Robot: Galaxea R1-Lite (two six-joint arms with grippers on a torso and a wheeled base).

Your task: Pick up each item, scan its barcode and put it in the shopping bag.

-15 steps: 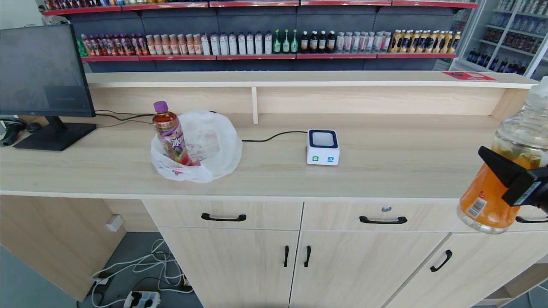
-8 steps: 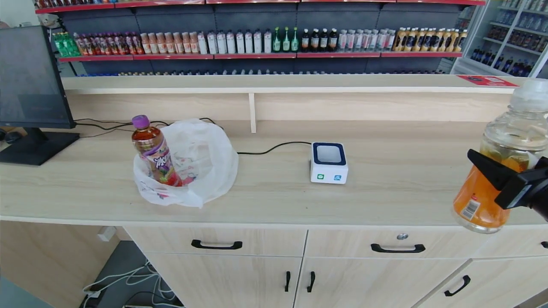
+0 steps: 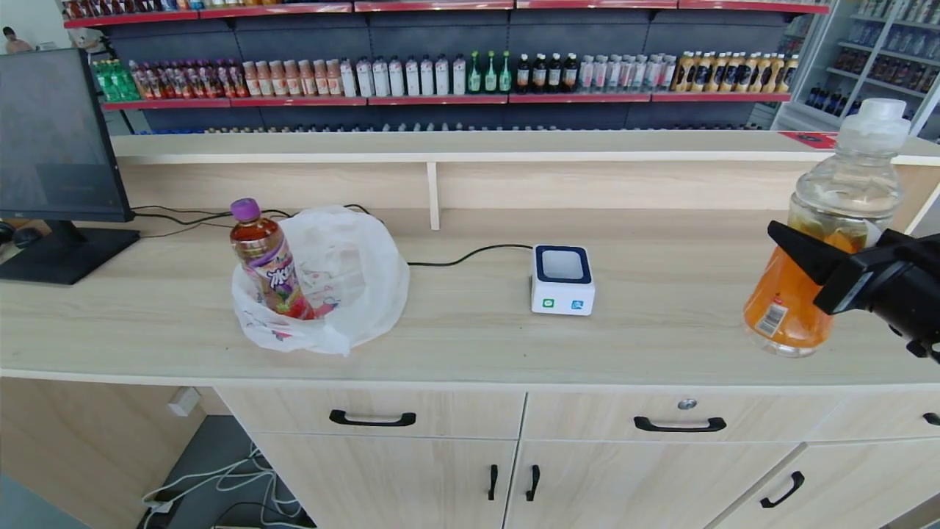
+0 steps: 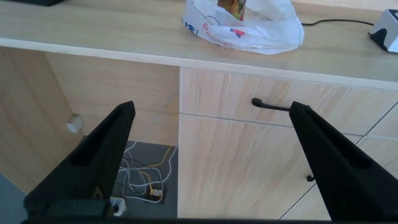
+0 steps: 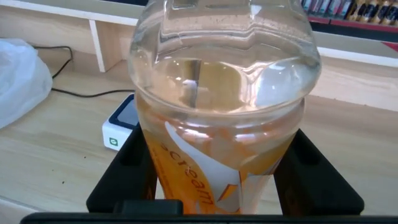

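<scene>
The right gripper [image 3: 822, 270], clamped on a clear plastic bottle of orange drink [image 3: 787, 297], has carried it over the wooden bench [image 3: 661, 327] to 3 o'clock of the white box scanner [image 3: 562, 281]. Scanning looks next; the left gripper [image 4: 212, 113] gapes empty.

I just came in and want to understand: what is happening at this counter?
The robot's right pincer grips an orange drink bottle upright over the right end of the counter, apart from the scanner at the middle. A purple-capped bottle already stands in the white shopping bag to the left. The left pincer hangs open, low before the cabinet.
</scene>
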